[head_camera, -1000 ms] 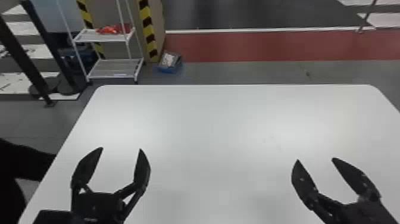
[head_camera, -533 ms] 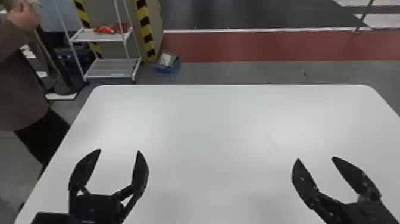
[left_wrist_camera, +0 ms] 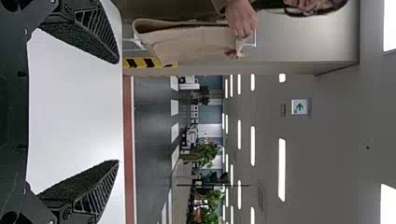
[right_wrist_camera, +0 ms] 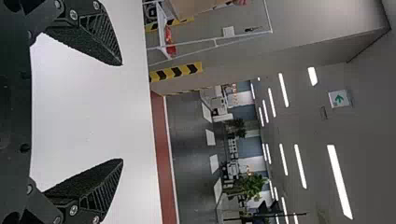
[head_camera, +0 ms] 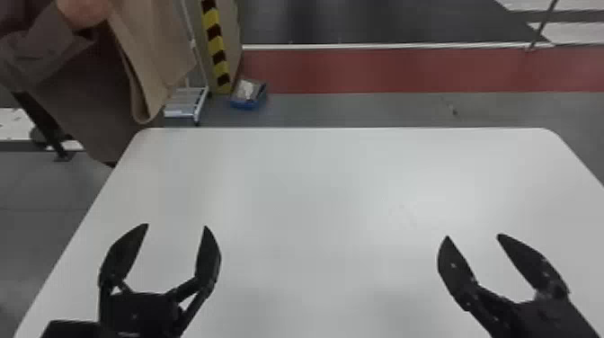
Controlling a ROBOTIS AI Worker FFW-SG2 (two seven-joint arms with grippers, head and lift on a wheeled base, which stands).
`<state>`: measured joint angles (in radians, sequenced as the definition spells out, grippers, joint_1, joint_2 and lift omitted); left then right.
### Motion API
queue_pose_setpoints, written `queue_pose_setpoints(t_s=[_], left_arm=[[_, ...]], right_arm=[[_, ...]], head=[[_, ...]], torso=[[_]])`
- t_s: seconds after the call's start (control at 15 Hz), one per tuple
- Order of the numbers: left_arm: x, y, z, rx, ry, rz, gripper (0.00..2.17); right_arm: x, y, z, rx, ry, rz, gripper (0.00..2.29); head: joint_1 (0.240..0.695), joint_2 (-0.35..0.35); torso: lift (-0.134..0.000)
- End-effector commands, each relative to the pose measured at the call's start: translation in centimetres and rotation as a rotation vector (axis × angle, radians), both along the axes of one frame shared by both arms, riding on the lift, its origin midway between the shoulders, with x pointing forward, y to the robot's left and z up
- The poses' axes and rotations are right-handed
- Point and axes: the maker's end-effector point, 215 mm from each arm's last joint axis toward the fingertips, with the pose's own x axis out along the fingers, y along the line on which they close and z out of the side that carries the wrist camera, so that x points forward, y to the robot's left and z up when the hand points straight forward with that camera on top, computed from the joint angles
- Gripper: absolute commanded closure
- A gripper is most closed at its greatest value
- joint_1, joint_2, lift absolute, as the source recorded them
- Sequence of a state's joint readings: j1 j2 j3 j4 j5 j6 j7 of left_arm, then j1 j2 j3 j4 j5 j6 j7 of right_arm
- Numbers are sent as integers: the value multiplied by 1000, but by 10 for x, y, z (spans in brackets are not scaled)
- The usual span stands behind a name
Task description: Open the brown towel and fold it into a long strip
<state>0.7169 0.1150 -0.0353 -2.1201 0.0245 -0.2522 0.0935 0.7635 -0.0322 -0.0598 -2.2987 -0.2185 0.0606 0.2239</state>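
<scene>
Hanging brown towel point(head_camera: 155, 49), green-arrow sign point(left_wrist_camera: 299, 107) beyond

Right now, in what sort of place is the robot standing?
Probably an indoor workshop or robot test hall: yellow-and-black hazard stripes mark a corner beyond the white table, a metal rack stands nearby, and a green exit sign shows farther off.

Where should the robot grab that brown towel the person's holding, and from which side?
Probably by the lower end of the brown towel, coming from the table side with the open left gripper, a finger on either face. It hangs in a rounded fold near the far left corner, below the person's hand, so that end looks free.
</scene>
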Motion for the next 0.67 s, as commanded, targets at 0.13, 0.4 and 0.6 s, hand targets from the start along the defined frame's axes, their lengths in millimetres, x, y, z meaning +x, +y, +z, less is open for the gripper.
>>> queue_pose_setpoints(t_s=[0.13,0.4,0.6], left_arm=[[5,-1,-2,2,7,-5,124],[7,-3,-5,2,17,-8,124],[8,-3,-4,1,17,-11,124]], right_arm=[[2,-1,-1,2,-2,-5,157],[3,-1,-3,2,6,-5,157],[4,0,-5,-2,8,-4,157]], head=[[695,37],[695,34],[695,34]], torso=[[-123],[-123],[-123]])
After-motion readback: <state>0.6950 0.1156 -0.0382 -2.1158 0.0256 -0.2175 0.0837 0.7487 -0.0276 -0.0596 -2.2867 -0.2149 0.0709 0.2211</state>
